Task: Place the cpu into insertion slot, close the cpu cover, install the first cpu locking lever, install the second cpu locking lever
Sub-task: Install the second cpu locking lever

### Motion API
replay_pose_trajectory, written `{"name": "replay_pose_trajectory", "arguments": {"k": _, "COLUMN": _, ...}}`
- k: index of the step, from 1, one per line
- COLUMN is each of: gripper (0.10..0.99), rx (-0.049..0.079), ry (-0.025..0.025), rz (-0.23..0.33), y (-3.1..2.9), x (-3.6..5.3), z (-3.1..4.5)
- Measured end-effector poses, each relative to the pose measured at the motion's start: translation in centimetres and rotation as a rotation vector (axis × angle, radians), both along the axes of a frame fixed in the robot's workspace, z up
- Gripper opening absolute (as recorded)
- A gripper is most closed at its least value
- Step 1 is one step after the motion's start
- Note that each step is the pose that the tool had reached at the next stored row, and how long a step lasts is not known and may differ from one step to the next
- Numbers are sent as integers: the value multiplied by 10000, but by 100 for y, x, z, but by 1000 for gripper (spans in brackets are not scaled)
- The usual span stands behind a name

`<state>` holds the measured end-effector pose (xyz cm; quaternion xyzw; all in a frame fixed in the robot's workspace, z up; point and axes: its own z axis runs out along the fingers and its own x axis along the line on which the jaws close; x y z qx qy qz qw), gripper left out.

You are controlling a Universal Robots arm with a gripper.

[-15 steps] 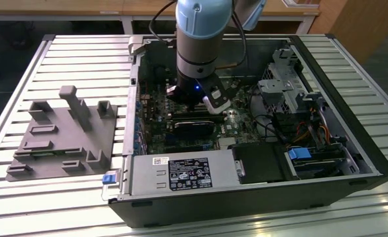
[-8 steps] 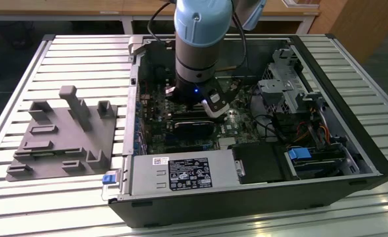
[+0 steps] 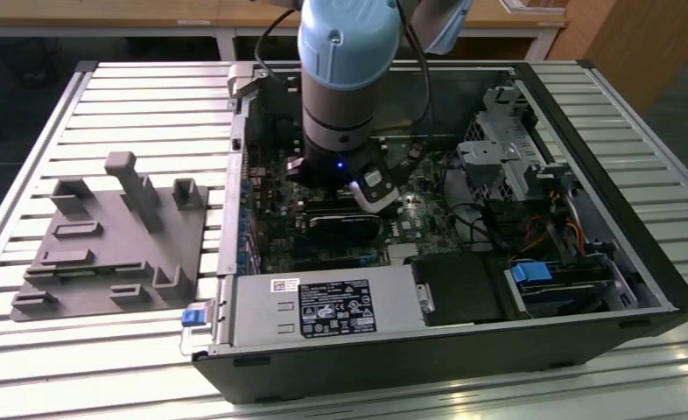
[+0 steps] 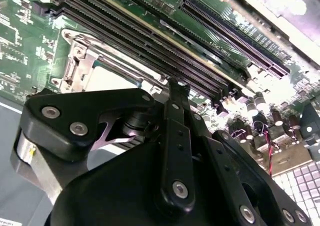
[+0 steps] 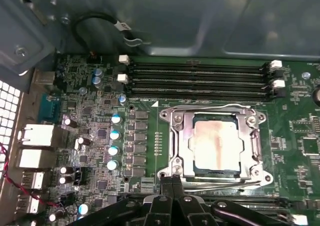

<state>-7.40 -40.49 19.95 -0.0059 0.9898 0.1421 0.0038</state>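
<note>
cpu [image 5: 217, 145] seated in insertion slot [image 5: 172, 151], cpu cover [image 5: 250, 136] down, end effector [image 5: 172, 183] pressed together

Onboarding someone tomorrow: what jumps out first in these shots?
The arm plunging into the open computer case on the slatted table in the exterior view. In the first wrist view, the cpu lies under the closed cpu cover, with the pincer at the cover's edge.

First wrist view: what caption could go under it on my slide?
The cpu sits under the closed cpu cover, end effector at the socket's edge.
</note>
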Motion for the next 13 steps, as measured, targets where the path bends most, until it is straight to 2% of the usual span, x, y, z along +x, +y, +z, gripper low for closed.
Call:
{"name": "replay_pose_trajectory", "arguments": {"k": 4, "gripper": 106, "rx": 22, "ry": 1, "rz": -1, "y": 2, "x": -1, "z": -35}}
{"name": "replay_pose_trajectory", "arguments": {"k": 13, "gripper": 106, "rx": 172, "ry": 0, "rz": -3, "y": 34, "x": -4, "z": -83}}
